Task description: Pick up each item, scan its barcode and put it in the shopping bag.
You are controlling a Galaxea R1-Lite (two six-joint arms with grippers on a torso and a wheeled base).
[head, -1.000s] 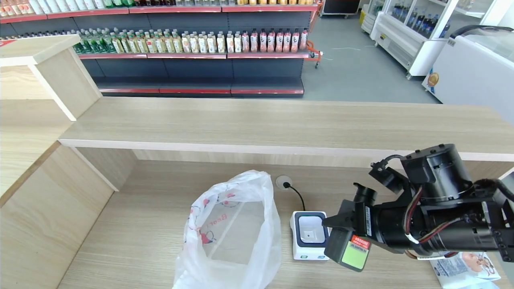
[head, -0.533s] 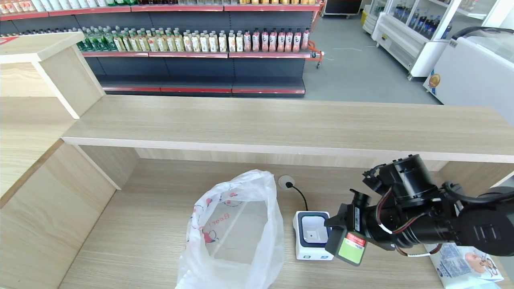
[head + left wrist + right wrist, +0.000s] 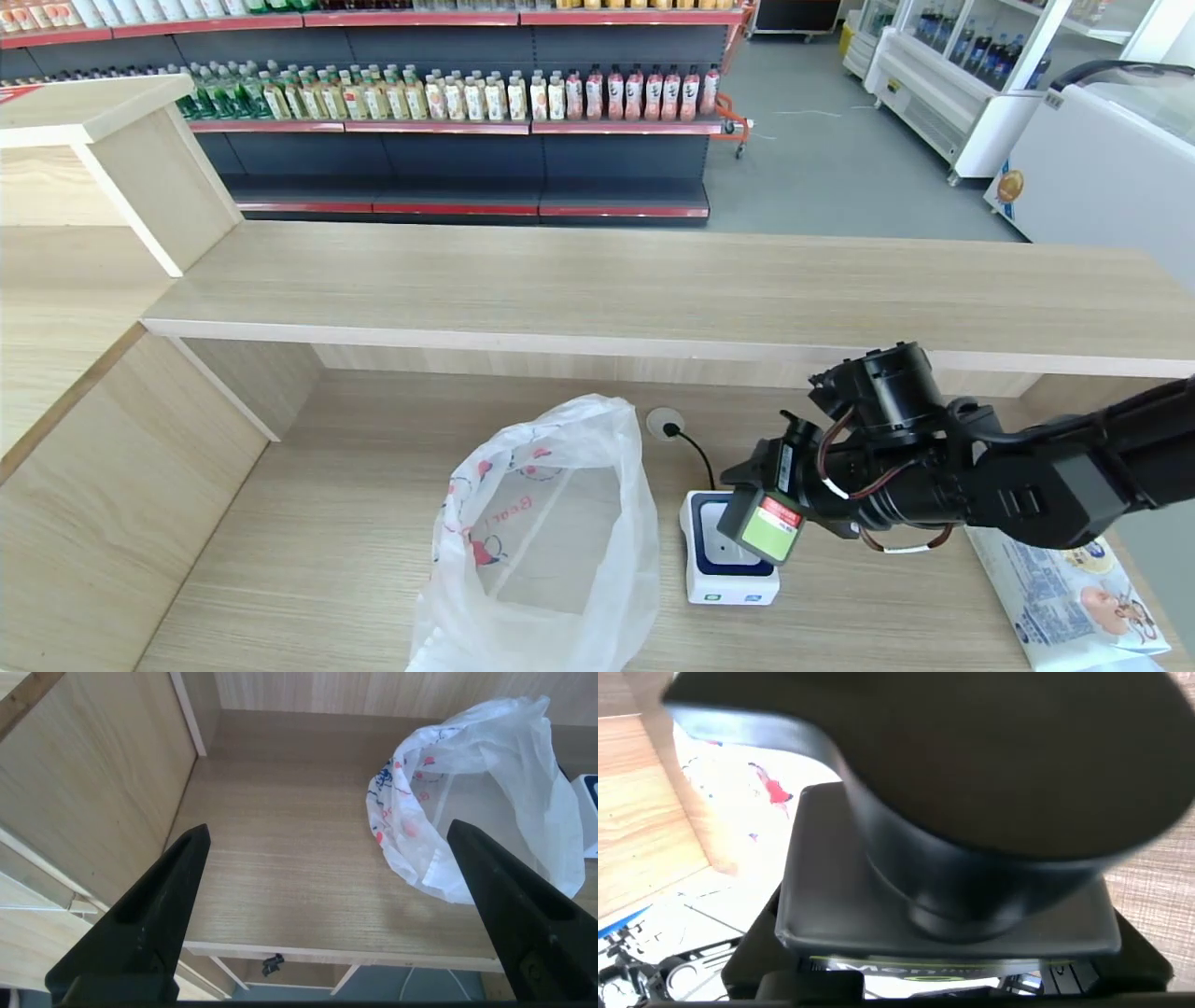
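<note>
My right gripper [image 3: 758, 506] is shut on a small dark box [image 3: 767, 534] with a green label and a red sticker. It holds the box tilted just above the white barcode scanner [image 3: 733, 581] on the lower counter. Up close in the right wrist view, the dark box [image 3: 952, 924] sits in front of the white bag [image 3: 719, 775]. The white plastic shopping bag [image 3: 541, 546] stands open left of the scanner. My left gripper [image 3: 327, 919] hangs open above the counter's near edge, with the bag [image 3: 467, 803] beyond it.
A white-and-blue packet [image 3: 1064, 593] lies on the counter at the far right. The scanner's black cable [image 3: 691, 448] runs to a port in the counter. A raised wooden ledge [image 3: 653, 289] runs along the back, and a wooden side wall [image 3: 121, 495] stands on the left.
My right gripper has carried the dark box left and down, from beside the scanner to over its window. The head view shifted slightly at first.
</note>
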